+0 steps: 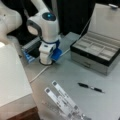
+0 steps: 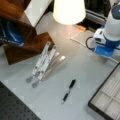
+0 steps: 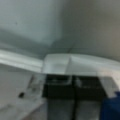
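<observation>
So the pen (image 1: 90, 87) lies on the table (image 1: 75, 72) mid-way, well apart from the open box (image 1: 97, 51) at a front view's right edge. The folded metal stand (image 1: 63, 100) sits near the bottom edge. The gripper (image 1: 47, 58) hangs toward the far-left corner.

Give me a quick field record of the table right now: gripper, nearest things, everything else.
gripper: in view in both front views, low at the arm's wrist end, which hangs over the table
pen: black, lying flat on bare table in both front views, apart from everything
folding stand: silver bars, lying flat, near a front view's left
compartment box: open, lid up, compartments look empty
lamp shade: at a front view's top
cable: white, runs near the gripper
</observation>
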Available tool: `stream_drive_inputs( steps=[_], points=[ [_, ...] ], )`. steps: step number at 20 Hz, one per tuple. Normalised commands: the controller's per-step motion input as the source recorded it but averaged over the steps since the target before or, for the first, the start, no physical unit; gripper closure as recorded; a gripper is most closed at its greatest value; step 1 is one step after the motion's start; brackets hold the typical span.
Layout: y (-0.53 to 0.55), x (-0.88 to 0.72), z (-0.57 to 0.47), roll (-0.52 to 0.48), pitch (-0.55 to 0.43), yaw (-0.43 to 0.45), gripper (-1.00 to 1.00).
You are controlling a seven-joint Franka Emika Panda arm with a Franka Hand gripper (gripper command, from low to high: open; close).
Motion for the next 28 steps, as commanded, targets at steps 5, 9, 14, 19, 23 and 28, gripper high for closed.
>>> stream_drive_inputs(
  steps=[5,9,14,19,23,28],
  points=[
    [-0.21,-0.88,-0.43,0.050,-0.578,-0.142,1.00],
    [-0.19,-0.96,-0.42,0.029,-0.576,-0.144,1.00],
    [-0.18,-0.96,-0.32,0.030,-0.536,-0.120,1.00],
    [-0.20,-0.88,-0.13,0.042,-0.484,-0.113,1.00],
    [-0.21,-0.72,0.02,0.051,-0.407,-0.161,1.00],
    [-0.12,-0.50,-0.04,0.105,-0.350,-0.206,1.00]
  ],
)
